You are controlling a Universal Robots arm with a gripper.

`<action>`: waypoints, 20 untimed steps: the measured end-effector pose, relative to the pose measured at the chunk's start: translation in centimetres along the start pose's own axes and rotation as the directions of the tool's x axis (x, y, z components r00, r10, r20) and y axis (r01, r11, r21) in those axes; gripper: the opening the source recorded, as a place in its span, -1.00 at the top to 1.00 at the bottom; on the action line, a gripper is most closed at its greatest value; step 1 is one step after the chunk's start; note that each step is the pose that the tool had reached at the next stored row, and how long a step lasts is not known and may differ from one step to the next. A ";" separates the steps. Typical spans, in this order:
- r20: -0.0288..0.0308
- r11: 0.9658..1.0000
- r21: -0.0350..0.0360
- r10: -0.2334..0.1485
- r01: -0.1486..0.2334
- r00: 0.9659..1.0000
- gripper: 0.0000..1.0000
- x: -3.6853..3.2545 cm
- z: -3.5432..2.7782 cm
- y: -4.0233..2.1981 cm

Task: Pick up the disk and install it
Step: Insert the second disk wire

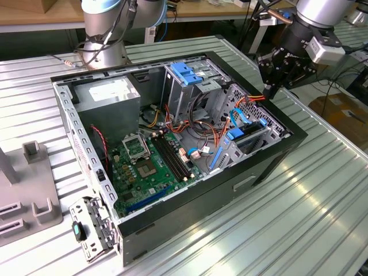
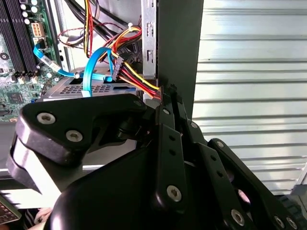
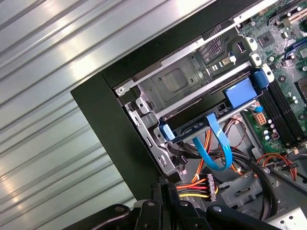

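A: Where is the disk (image 3: 201,127)?
B: In the first wrist view it sits in the drive cage (image 3: 182,86) by the case's black wall, blue rails at both ends, apparently already installed except for the power cable.
A: And the gripper (image 1: 270,86)?
B: Hovering above that corner; its jaws look together, holding the power cable.

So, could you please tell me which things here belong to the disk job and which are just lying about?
Job: end effector, disk, drive cage, computer case.
Lying about: power supply, motherboard, grey fixture, metal bracket.
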State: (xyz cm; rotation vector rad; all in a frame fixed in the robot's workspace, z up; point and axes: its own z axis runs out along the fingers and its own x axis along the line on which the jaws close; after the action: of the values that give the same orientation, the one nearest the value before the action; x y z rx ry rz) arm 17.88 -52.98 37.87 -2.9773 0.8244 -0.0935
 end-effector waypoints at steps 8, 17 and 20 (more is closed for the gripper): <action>-0.008 0.992 -0.005 0.123 -0.123 0.992 0.67 -0.04 0.04 0.03; -0.011 0.988 -0.006 0.157 -0.157 0.988 0.67 -0.21 0.03 0.12; -0.013 0.983 -0.007 0.181 -0.181 0.983 0.67 -0.55 0.02 0.34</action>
State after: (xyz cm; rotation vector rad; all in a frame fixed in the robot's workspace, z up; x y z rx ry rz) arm 17.24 -52.98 37.80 -2.8947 1.0949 -0.1005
